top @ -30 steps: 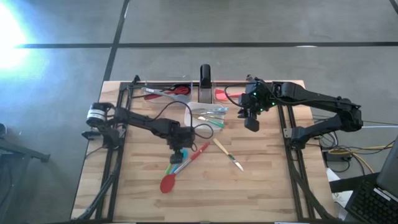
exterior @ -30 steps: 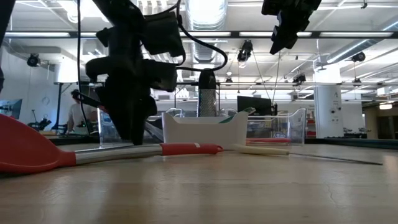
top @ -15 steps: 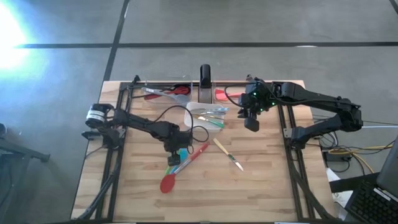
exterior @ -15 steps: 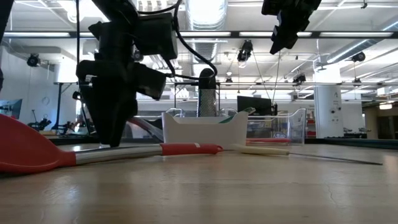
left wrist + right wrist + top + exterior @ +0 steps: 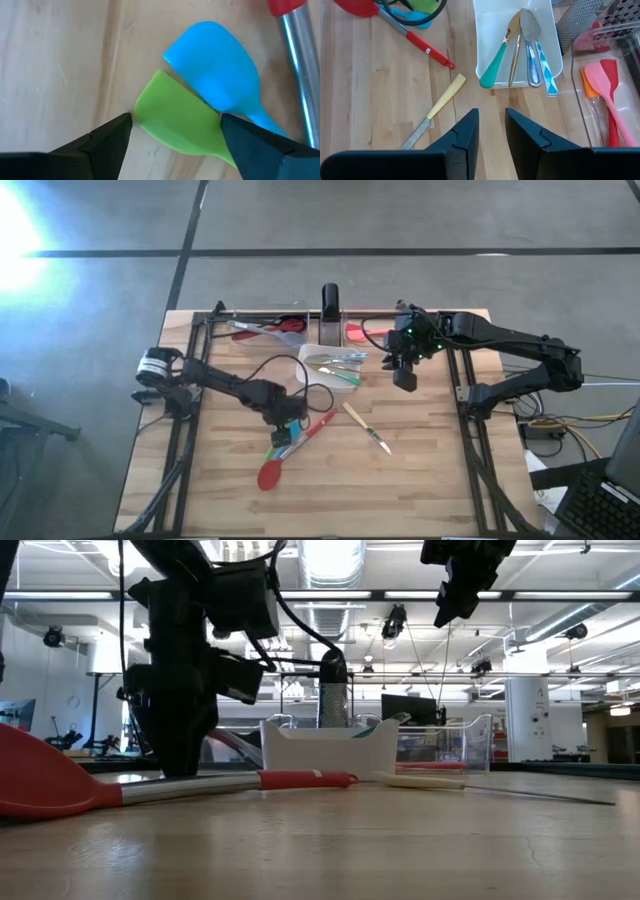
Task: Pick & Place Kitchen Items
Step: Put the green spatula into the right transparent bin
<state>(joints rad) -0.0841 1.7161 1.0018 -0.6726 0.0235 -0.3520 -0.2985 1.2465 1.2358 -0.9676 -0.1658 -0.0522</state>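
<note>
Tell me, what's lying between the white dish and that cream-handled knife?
Nothing: in the right wrist view only bare wooden table separates the white dish from the cream-handled knife.

Both arms are dark, near-black, built of slim tubular links with bulkier joint housings. The left arm (image 5: 215,378) carries a silver-white cylindrical motor cap at its base and a loose black cable looping over the wrist. The right arm (image 5: 510,340) shows small green indicator lights at its wrist block. Each gripper's fingers (image 5: 462,140) are matte black, wedge-shaped and angular.
</note>
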